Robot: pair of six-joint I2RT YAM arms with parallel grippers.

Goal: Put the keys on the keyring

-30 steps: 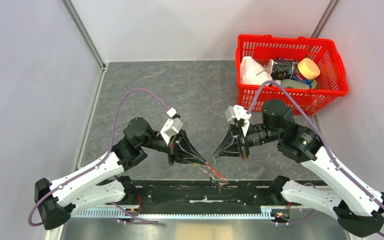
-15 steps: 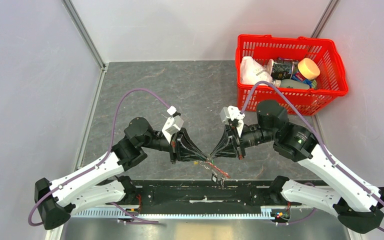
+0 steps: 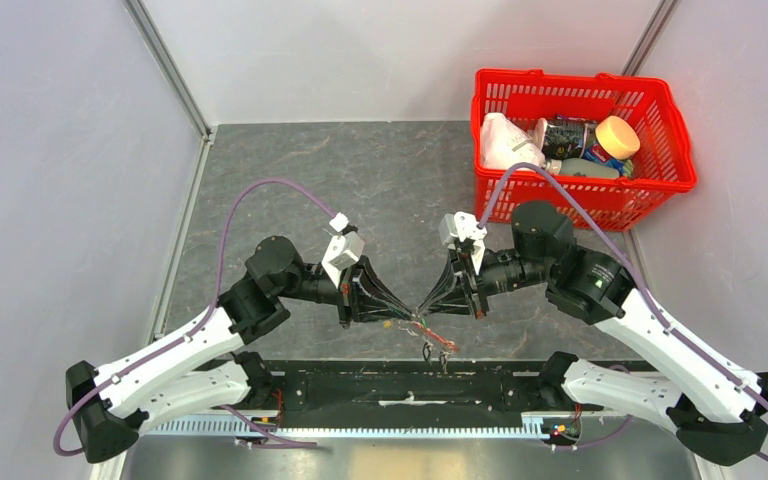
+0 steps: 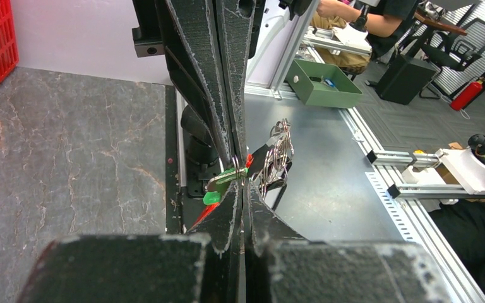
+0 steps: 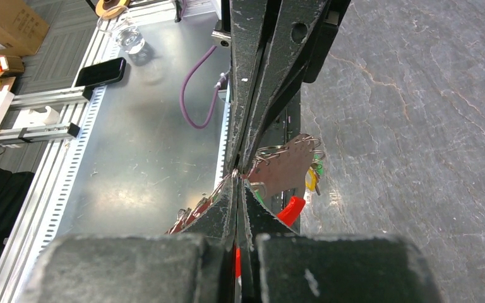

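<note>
Where the two arms meet, high over the near edge of the gray table (image 3: pixel 360 180), the left fingers (image 3: pixel 375 300) and the right fingers (image 3: pixel 450 290) point at each other, tip to tip. Both pairs are pressed tight together with no gap. The keyring (image 3: pixel 440 343) hangs right at those tips, and its red part slants down toward the black rail between the arm bases. The keys (image 3: pixel 427 352) dangle from it in a small silver bunch, off the table. I cannot tell which thin bit each pair of fingers is pinching. From the left wrist, a key with a green tag (image 4: pixel 213 197) sits just by the tips. From the right wrist, a yellow tag (image 5: pixel 311 181) peeks out behind the bunch. A red basket (image 3: pixel 585 195) full of things stands far back on the right.
</note>
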